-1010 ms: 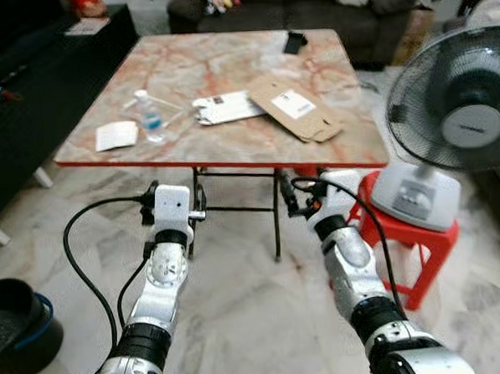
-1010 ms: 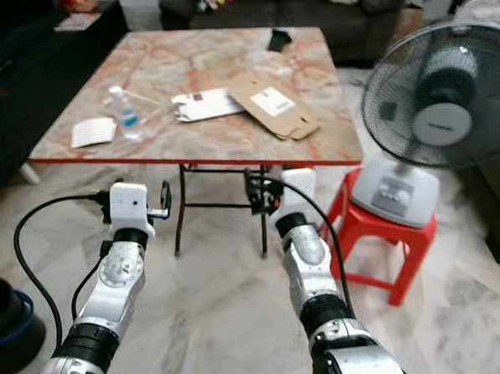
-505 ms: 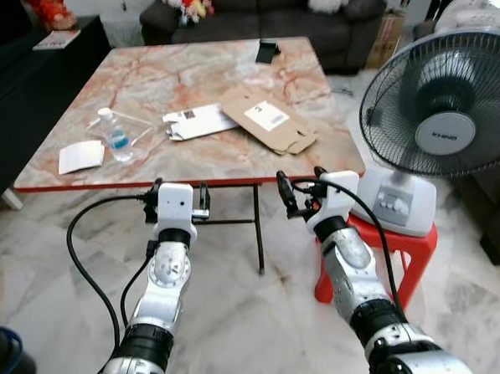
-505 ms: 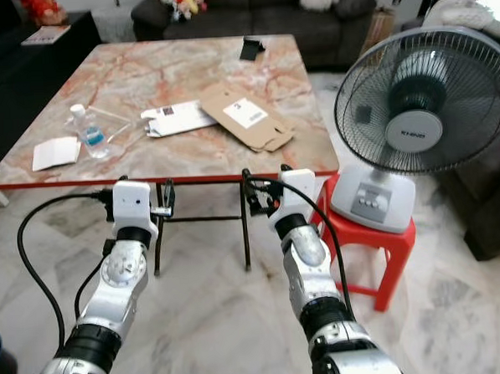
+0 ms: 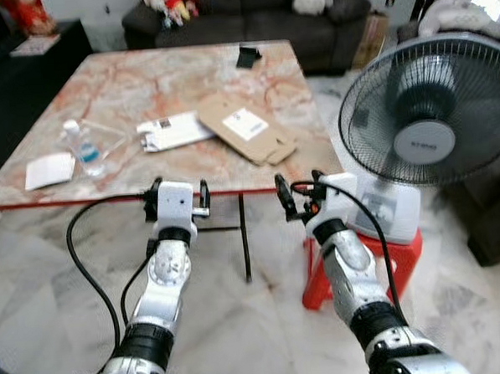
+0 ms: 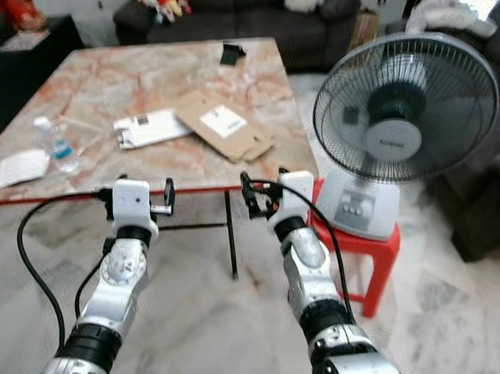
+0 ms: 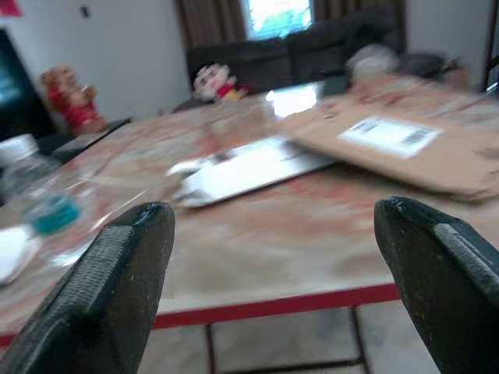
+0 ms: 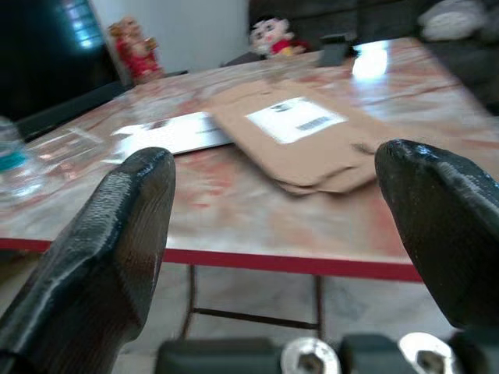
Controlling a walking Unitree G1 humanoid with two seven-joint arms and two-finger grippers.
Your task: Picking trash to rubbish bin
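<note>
On the marble table [image 5: 144, 84] lie a flattened brown cardboard box [image 5: 246, 135], a flat white package [image 5: 173, 131], a small plastic bottle [image 5: 82, 147] and a white paper [image 5: 48, 170]. My left gripper [image 5: 178, 189] and right gripper [image 5: 298, 184] are held up side by side just short of the table's red front edge. Both are open with nothing between the fingers. In the left wrist view the white package [image 7: 249, 164] lies ahead between the fingers [image 7: 117, 288]. The cardboard box [image 8: 300, 128] lies ahead in the right wrist view.
A standing fan [image 5: 426, 111] sits on a red stool [image 5: 363, 261] right beside my right arm. A dark sofa [image 5: 249, 7] stands behind the table. A small black object [image 5: 246, 56] lies at the table's far side. The marble floor stretches under the table.
The whole picture has shifted, so the camera has moved: table and fan sit further left and the dark bin at lower left has almost left the picture. Both grippers hold the same open pose.
</note>
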